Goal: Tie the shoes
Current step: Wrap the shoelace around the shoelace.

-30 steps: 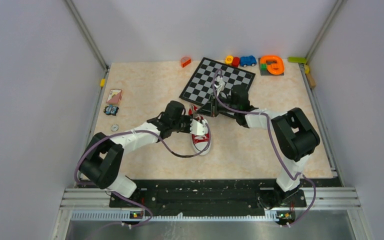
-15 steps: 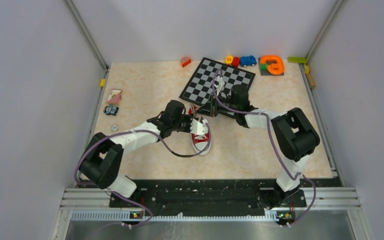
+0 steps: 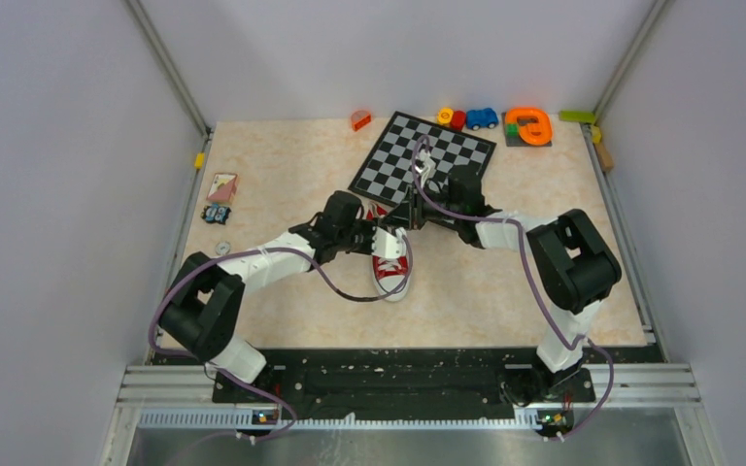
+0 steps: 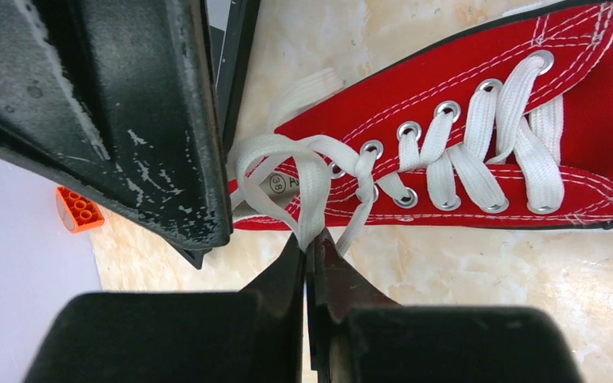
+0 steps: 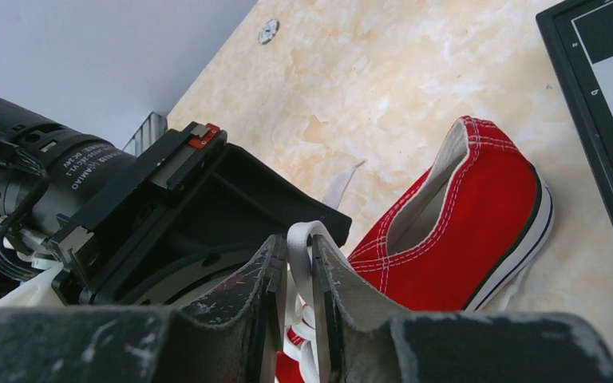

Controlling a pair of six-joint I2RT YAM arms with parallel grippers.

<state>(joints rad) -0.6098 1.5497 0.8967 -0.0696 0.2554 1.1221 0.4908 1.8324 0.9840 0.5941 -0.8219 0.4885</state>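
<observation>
The red shoe (image 3: 389,269) lies mid-table with its white toe towards the arms and its white laces (image 4: 479,152) threaded through the eyelets. My left gripper (image 4: 310,239) is shut on a lace loop (image 4: 303,163) beside the shoe's (image 4: 575,96) tongue end. From the other side comes my right gripper (image 5: 296,238), its jaws a narrow gap apart. A second lace loop (image 5: 299,262) stands loosely between them, above the heel opening of the shoe (image 5: 463,215). In the top view the left gripper (image 3: 374,239) and right gripper (image 3: 395,221) nearly touch over the shoe's heel end.
A chessboard (image 3: 423,155) lies just behind the shoe, under the right arm. An orange block (image 3: 360,119), toy cars (image 3: 482,117) and an orange toy (image 3: 529,126) line the back edge. At the left lie cards (image 3: 221,186) and a washer (image 3: 222,249).
The right gripper's jaws have parted a little around the lace loop. The left arm has shifted slightly towards the shoe's heel end, still pinching its loop.
</observation>
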